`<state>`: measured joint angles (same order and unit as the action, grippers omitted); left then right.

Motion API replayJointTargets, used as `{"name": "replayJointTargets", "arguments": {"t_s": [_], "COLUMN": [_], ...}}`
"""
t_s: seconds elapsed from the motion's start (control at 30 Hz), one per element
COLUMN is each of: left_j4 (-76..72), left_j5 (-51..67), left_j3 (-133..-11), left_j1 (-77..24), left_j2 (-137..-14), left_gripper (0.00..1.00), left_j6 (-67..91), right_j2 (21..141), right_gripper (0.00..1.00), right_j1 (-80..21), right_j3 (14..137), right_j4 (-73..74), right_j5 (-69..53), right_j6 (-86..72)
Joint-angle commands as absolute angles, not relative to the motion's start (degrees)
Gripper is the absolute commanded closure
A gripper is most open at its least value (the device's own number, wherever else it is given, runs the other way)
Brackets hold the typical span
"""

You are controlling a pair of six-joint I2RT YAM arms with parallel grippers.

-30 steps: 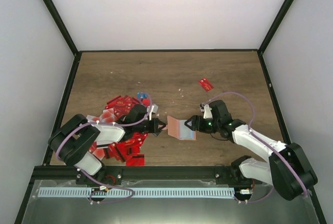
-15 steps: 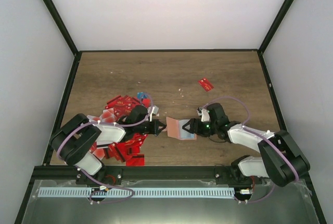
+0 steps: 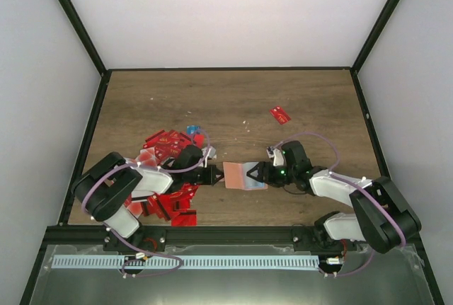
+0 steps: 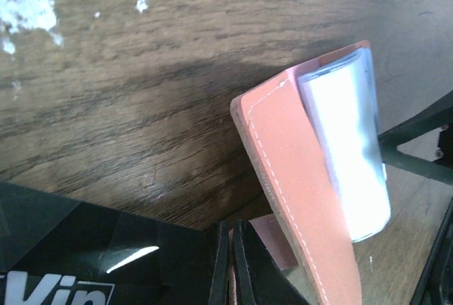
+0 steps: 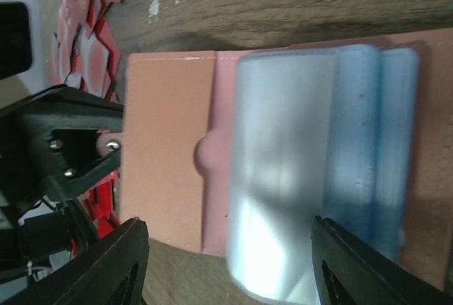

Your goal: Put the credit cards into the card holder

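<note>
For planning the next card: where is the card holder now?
Top view: the flat salmon-tan rectangular card holder lies open near-centre on the table, between the left fingers and right fingers, right of the red plastic card pile.

Your left arm (image 3: 138, 180) lies low near the table's near edge. It is folded at the elbow and reaches right toward the table's middle. Your left gripper (image 3: 219, 175) points right, its jaws pressed together on the left edge of the card holder (image 3: 237, 175). Your right arm (image 3: 340, 188) stretches low from the near right corner and reaches left. Your right gripper (image 3: 257, 172) faces the left one nose to nose, jaws spread wide, its fingers (image 5: 106, 262) apart at the holder's right end.
</note>
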<state>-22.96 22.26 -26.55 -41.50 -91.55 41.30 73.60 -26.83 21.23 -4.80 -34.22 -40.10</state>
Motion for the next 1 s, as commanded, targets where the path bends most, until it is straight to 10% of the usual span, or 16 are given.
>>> {"name": "replayJointTargets", "arguments": {"t_s": [0.0, 0.97], "left_j4": [-22.8, -22.9], "left_j5": [21.6, 20.3], "left_j3": [-27.5, -30.1], "left_j1": [-42.3, -43.6], "left_j2": [-93.0, -98.0], "left_gripper": [0.96, 0.96], "left_j6": [40.3, 38.6], "right_j2": [73.3, 70.4], "right_gripper": [0.36, 0.38], "right_j1": [-26.9, -28.0], "right_j3": [20.7, 24.0], "right_j4": [-8.3, 3.5], "right_j5": [-39.5, -22.1], "right_j6": [-40.8, -36.1]}}
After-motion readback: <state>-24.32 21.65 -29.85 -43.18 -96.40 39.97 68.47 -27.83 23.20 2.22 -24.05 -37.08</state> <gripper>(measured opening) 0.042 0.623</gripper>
